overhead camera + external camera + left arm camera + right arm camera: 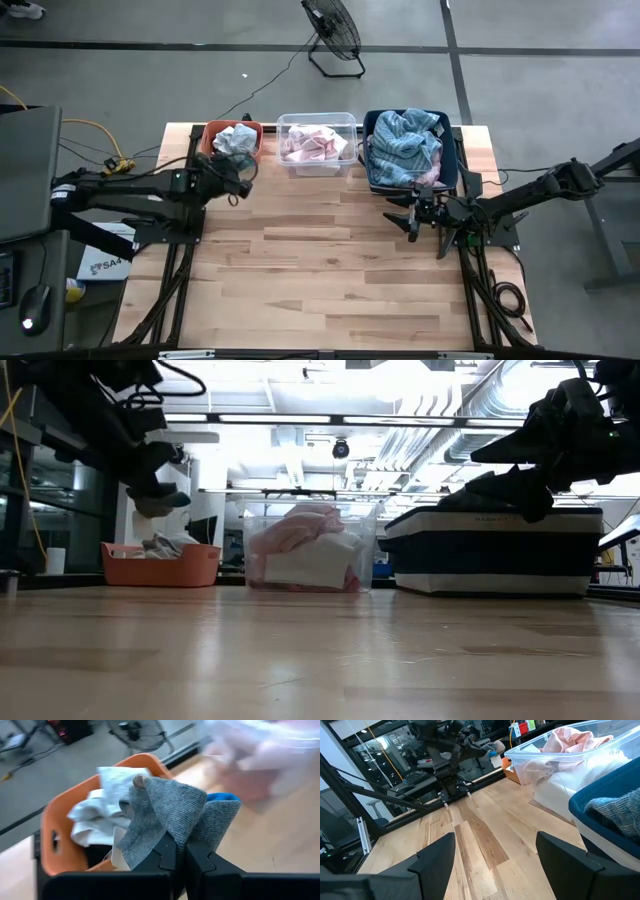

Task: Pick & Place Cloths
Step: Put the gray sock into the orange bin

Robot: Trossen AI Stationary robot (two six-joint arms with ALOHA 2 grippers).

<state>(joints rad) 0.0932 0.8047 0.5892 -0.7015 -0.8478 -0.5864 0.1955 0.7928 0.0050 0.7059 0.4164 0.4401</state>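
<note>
Gripping grey cloth (167,815) — left gripper (181,851)

arms: dark, six-joint, black cables | left claw (181,857): black angular fingers

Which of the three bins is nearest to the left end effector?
The orange bin, the leftmost of the three. The left end effector, shut on a small grey cloth, hangs beside its front edge; the clear bin and dark blue bin stand farther right.

- A grey concrete floor (560,90) is stretching around the wooden table (320,270).
- A black floor fan (333,30) is standing far behind.
- Ceiling lights (300,418) are glowing overhead.
</note>
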